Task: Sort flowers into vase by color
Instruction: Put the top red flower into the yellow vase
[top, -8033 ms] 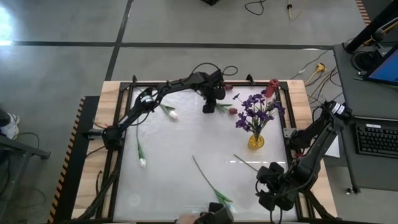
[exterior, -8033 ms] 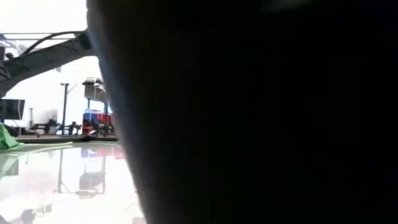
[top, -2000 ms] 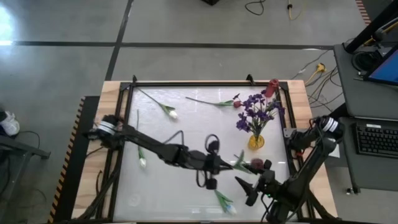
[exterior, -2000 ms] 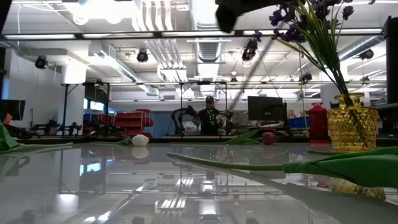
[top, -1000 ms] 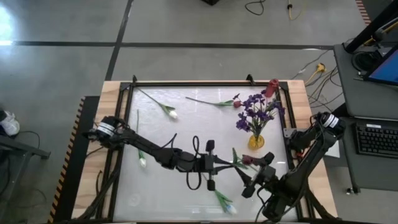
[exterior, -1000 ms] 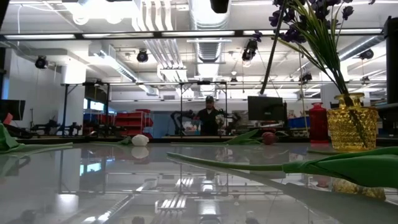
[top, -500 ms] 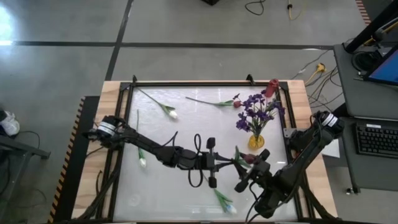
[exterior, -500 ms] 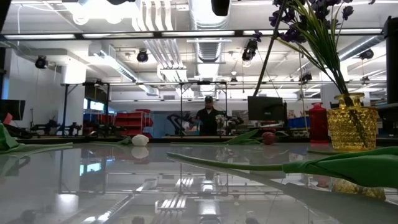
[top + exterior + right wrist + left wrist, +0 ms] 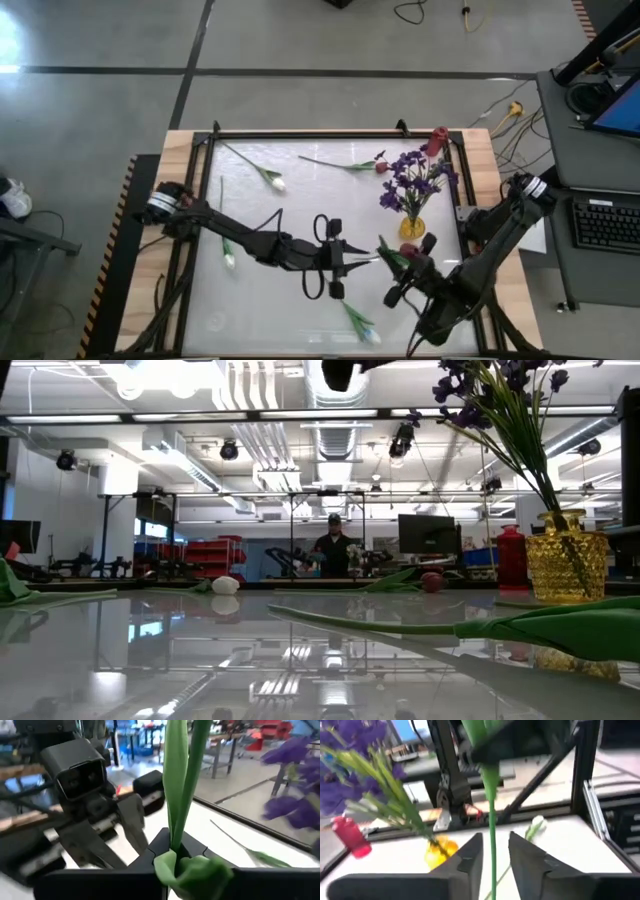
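A dark red bud flower (image 9: 408,250) with a green stem is held above the table's middle right. My right gripper (image 9: 398,266) is shut on its stem, as the right wrist view (image 9: 172,851) shows. My left gripper (image 9: 352,261) is open; the stem (image 9: 492,845) runs between its fingers with a gap on each side. A yellow vase (image 9: 411,228) holds purple sprays (image 9: 412,178). A red vase (image 9: 437,140) stands at the far right. Two white tulips (image 9: 272,180) (image 9: 228,258) and another dark red flower (image 9: 375,165) lie flat on the table. My right gripper pinches the green stem and a leaf (image 9: 176,840) between its two fingers. It comes from the table's near right side, and the fingers lie across the stem. The flower is lifted clear of the table.
A third white tulip (image 9: 360,325) lies near the front edge; its stem shows close up in the low view (image 9: 450,628). A black frame (image 9: 300,135) rims the white table. A person (image 9: 335,550) stands far off in the room behind.
My right gripper has gone toward the table's far edge, up to the red flower's stem beside my left gripper. The bud has shifted a little toward the far edge.
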